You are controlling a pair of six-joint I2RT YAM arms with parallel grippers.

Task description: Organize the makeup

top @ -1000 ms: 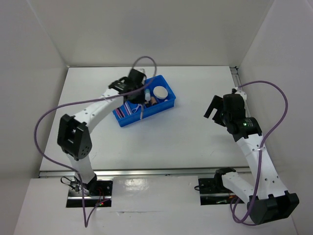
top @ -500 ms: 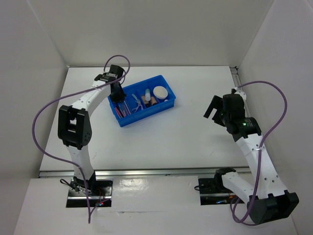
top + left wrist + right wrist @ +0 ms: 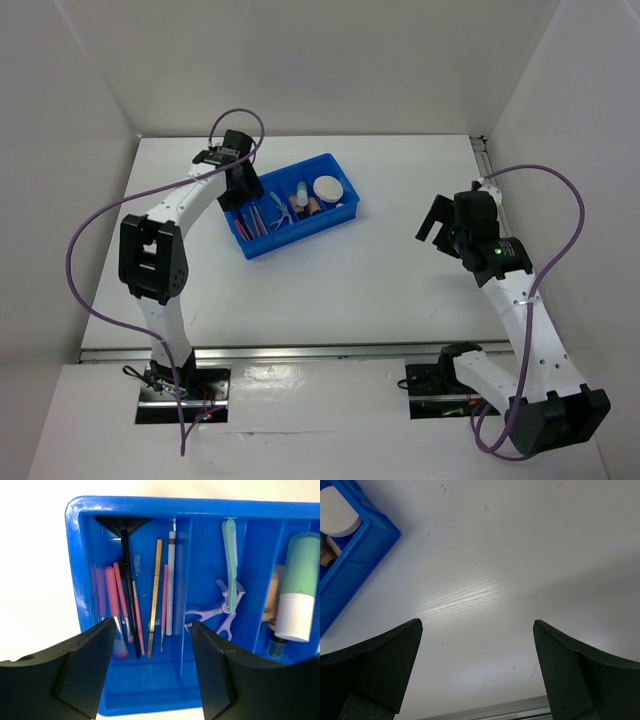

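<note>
The makeup lies in a blue divided bin (image 3: 300, 232). In the left wrist view, its left compartment holds a thin black fan brush (image 3: 125, 555), pink pencils (image 3: 112, 597), a gold stick (image 3: 156, 587) and a pale stick (image 3: 171, 580). A mint and lilac tool (image 3: 227, 580) fills the middle compartment. A mint and white tube (image 3: 297, 592) lies at the right. The round cream compact (image 3: 327, 187) sits at the bin's right end. My left gripper (image 3: 153, 625) hovers open over the left compartment, holding nothing. My right gripper (image 3: 477, 624) is open above bare table.
The bin (image 3: 365, 545) sits at an angle, mid-table toward the back, with its corner in the right wrist view. White walls close in the table on three sides. A metal rail (image 3: 330, 350) runs along the near edge.
My left gripper has swung from over the bin's middle to its left end, and its jaws have opened. The right arm has not moved.
</note>
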